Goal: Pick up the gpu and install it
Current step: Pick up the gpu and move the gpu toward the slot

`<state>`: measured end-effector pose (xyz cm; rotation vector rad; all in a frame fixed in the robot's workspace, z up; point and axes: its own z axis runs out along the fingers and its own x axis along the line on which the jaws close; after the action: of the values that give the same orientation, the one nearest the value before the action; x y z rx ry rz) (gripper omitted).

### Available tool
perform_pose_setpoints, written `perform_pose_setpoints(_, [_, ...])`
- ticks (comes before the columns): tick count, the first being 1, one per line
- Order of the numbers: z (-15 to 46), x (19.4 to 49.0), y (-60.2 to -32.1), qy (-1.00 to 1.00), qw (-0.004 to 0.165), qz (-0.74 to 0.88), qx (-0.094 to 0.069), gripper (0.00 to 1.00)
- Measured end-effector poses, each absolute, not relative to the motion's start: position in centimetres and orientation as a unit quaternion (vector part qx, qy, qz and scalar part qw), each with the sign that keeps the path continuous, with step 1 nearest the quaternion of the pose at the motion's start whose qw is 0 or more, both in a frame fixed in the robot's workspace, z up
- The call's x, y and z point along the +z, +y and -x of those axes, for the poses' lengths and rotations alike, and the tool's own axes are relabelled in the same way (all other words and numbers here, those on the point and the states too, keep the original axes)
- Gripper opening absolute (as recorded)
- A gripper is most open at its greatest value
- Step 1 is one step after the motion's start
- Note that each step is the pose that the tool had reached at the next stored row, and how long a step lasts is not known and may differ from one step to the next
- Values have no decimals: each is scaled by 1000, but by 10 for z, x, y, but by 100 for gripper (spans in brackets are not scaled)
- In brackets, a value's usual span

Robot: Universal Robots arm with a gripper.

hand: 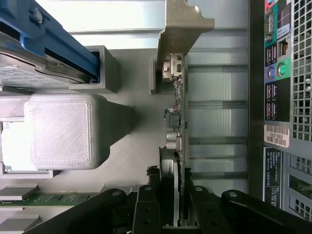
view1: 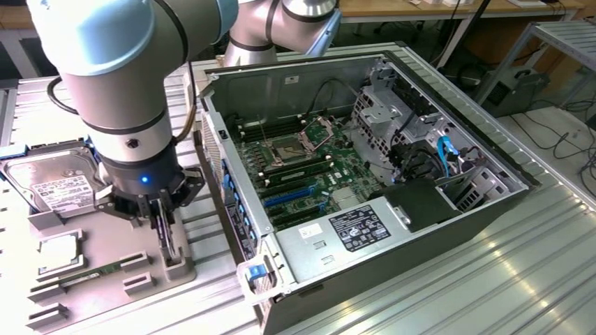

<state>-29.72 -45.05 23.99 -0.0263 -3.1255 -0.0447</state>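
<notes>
Slatted metal bench (view1: pixel 503 279), open PC case (view1: pixel 279 87) on exterior view's right, grey parts tray (view1: pixel 98 234) just beside it. Gripper (view1: pixel 164 230) (hand: pixel 175 217) low over tray, fingers narrow, pinched on gpu (view1: pixel 170 248) (hand: pixel 175 122) from both faces. Card stands on edge in tray slot (silver bracket (hand: pixel 181 24) at end away from fingers). 1 hard drive (view1: pixel 51 183) nearby.

The gpu (hand: pixel 175 122), thin and dark with a silver end bracket, stands on edge, gripped by the claw (hand: pixel 174 202).
</notes>
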Motion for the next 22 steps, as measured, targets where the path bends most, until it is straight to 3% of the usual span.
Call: perform_pose_setpoints(22, [297,292,-451,-1000,8,8,-14,27])
